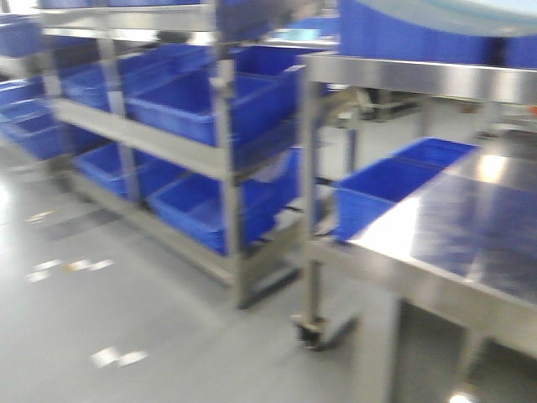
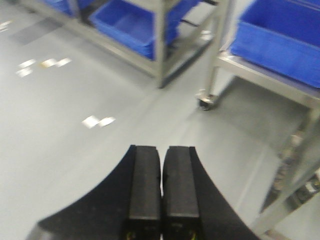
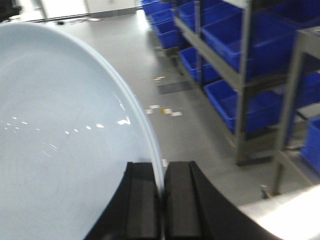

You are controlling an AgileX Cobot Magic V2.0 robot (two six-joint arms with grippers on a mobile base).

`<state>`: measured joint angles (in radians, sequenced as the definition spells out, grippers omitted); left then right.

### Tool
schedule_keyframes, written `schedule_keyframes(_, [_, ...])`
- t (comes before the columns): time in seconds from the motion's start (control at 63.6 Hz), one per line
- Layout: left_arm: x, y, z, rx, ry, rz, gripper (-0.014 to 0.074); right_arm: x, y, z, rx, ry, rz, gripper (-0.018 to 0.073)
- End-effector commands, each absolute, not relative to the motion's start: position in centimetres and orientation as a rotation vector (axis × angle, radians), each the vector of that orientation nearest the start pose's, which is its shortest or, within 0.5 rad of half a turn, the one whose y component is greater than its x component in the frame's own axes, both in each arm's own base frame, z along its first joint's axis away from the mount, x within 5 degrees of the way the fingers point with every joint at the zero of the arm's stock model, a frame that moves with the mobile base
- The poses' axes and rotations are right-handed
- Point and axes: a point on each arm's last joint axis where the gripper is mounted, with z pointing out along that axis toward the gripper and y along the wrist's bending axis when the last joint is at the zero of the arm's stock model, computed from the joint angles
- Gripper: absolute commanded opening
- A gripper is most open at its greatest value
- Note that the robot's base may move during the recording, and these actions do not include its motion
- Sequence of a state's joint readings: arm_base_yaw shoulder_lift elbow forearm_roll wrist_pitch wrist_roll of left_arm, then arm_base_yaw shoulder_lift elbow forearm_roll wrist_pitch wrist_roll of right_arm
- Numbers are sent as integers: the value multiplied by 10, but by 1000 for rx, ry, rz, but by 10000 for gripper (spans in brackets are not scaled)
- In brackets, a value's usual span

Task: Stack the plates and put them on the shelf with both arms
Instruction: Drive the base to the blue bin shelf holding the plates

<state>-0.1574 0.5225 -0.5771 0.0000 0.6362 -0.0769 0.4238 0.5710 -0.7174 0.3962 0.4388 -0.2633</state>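
My right gripper [image 3: 162, 167] is shut on the rim of a large pale blue-white plate [image 3: 60, 125], which fills the left of the right wrist view and is held above the floor. I cannot tell whether a second plate lies with it. A pale curved edge, probably this plate [image 1: 470, 15], shows at the top right of the front view. My left gripper [image 2: 161, 150] is shut and empty, above the grey floor. The shelf's brushed steel front rail [image 1: 419, 80] crosses the upper right of the front view; its roller tracks do not show.
A dark reflective steel tabletop [image 1: 470, 227] is at the lower right, with a blue crate [image 1: 377, 189] beside it. Steel racks with several blue crates [image 1: 193, 109] stand at the left. A caster wheel [image 2: 205, 102] rests on the floor [image 1: 126, 319].
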Motion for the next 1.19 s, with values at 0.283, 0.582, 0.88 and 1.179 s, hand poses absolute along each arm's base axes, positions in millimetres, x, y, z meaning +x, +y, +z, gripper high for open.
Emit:
schedule_keyframes(0.283, [101,-16,327,69,1967,-160,84,94,56,389,-347,1613,538,57])
schedule_keyframes(0.582, [101,-16,327,69,1967,-160,84,94,56,389,-347,1613,538,57])
schedule_keyframes(0.88, [101,-16,327,69,1967,-160,84,94,56,389,-347,1613,538,57])
schedule_keyframes(1.179, [101,-16,327,69,1967,-160,84,94,56,389,-347,1613,538,57])
